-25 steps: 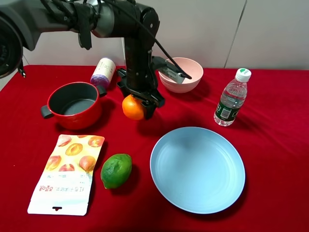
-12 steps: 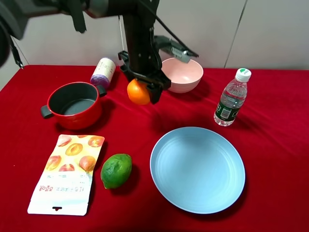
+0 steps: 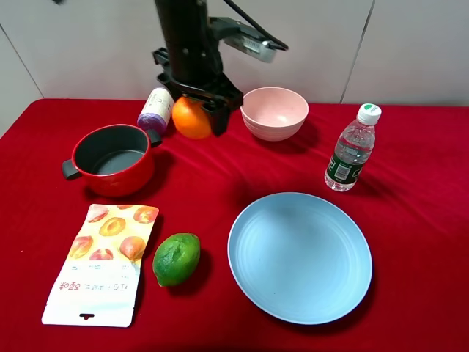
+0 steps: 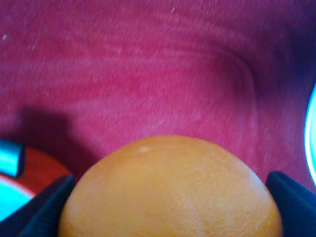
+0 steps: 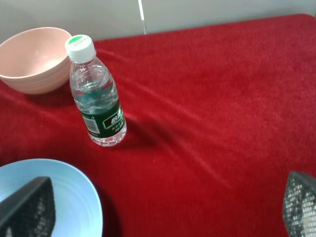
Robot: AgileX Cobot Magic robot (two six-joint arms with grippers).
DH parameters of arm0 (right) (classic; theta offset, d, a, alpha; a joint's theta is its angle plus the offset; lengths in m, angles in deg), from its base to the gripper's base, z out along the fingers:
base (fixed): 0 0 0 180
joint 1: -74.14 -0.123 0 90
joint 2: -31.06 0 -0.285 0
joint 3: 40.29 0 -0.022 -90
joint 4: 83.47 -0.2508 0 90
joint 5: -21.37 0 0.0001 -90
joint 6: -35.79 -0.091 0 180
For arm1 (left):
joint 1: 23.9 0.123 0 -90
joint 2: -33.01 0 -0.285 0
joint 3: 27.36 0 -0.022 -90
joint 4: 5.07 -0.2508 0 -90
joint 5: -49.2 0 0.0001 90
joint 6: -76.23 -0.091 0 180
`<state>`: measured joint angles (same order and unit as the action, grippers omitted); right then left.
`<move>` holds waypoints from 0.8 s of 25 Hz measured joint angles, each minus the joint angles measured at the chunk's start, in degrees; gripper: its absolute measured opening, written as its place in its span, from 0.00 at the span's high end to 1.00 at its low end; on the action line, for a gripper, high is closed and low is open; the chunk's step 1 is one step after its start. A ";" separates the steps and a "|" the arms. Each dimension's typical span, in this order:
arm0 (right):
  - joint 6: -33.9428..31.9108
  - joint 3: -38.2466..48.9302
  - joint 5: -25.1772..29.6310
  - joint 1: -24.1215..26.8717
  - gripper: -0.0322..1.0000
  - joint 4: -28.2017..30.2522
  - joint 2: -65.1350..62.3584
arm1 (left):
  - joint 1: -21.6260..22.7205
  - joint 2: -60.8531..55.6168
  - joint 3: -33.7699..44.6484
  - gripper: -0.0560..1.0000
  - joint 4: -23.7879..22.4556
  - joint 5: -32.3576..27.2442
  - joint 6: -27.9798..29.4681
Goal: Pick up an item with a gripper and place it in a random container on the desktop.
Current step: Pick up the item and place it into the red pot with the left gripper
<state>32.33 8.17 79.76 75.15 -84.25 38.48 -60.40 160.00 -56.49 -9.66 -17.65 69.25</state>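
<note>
The orange mandarin (image 3: 189, 119) hangs in the air, held in my left gripper (image 3: 196, 116), which is shut on it. It is above the red cloth desktop (image 3: 220, 183), behind and to the right of the red pot (image 3: 113, 158). The pot has a dark grey inside with nothing in it. In the left wrist view the mandarin (image 4: 170, 190) fills the space between the black fingertips (image 4: 42, 212), with red cloth below. My right gripper (image 5: 165, 202) is open and empty over the right side of the desktop; it is out of the exterior view.
A pink bowl (image 3: 275, 112) stands just right of the mandarin. A water bottle (image 3: 352, 150) stands at the right, and a light blue plate (image 3: 299, 257) lies front centre. A green lime (image 3: 176, 258) and a snack pouch (image 3: 102, 260) lie front left. A small can (image 3: 155, 110) lies behind the pot.
My left gripper has lifted the mandarin higher. Nothing else has moved.
</note>
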 joint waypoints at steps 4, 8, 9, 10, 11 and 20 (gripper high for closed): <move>0.00 0.00 0.00 0.00 0.30 0.00 0.00 | 0.94 -3.79 4.10 0.26 -0.49 0.00 0.00; 0.00 0.00 0.00 0.00 0.30 0.00 0.00 | 2.00 -7.16 8.10 0.26 -1.43 0.00 0.00; 0.00 0.00 0.00 0.00 0.30 -0.02 0.00 | 2.39 -7.93 9.10 0.26 -1.43 0.00 0.00; 0.00 0.00 0.00 0.00 0.30 -0.02 0.00 | 3.09 -8.72 10.11 0.26 -1.43 0.00 0.00; 0.00 0.00 0.00 0.00 0.30 -0.02 0.00 | 3.71 -9.38 11.01 0.26 -1.43 0.00 0.00; 0.00 0.00 0.00 0.00 0.30 -0.09 0.00 | 11.78 -14.75 19.38 0.26 -1.45 0.00 0.00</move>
<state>32.33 8.17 79.76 75.15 -84.33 38.48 -48.62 145.25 -37.11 -11.11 -17.65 69.25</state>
